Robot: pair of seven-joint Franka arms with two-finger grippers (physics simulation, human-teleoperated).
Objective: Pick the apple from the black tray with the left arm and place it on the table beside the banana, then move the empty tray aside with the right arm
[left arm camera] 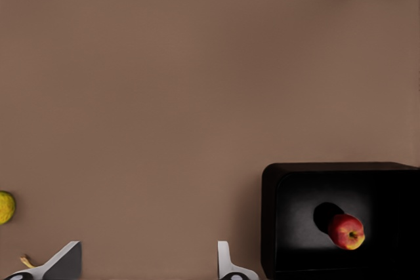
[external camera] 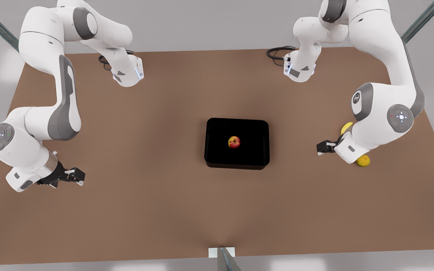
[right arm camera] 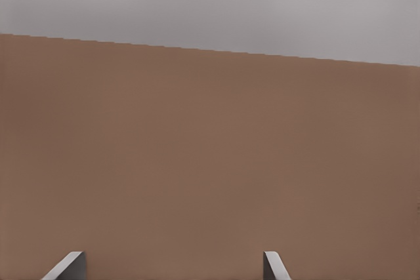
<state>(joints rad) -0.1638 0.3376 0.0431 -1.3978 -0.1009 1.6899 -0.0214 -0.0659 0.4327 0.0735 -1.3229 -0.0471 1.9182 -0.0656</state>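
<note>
**Both grippers open and off the tray, apple in its middle**

At the front view's left you have the right gripper (external camera: pixel 74 176), high over the flat matte brown tabletop (external camera: pixel 145 210) and well apart from everything else. In the right wrist view its fingers (right arm camera: pixel 69 265) stand spread apart with bare table between them. This arm waits.

Near the table's centre lies the glossy black rectangular shallow tray (external camera: pixel 217 160) with rounded corners. Its slightly longer side runs across the front view from left to right. The small round red apple with yellow-green patches (external camera: pixel 234 142) sits about in the middle of the tray floor, clear of the rim, with its stem dimple turned roughly upward.

Farther right, your left gripper (external camera: pixel 323 146) points toward the tray and stays well short of it. Its fingers (left arm camera: pixel 65 261) are parted around nothing, and the tray (left arm camera: pixel 272 221) and apple (left arm camera: pixel 346 231) lie ahead of them.

Just behind that arm's wrist, a bright-yellow banana (external camera: pixel 346 127) peeks out. It is mostly hidden, so you cannot tell which way it points. A round dull-yellow bumpy fruit (external camera: pixel 363 161) rests near it on the table.
</note>
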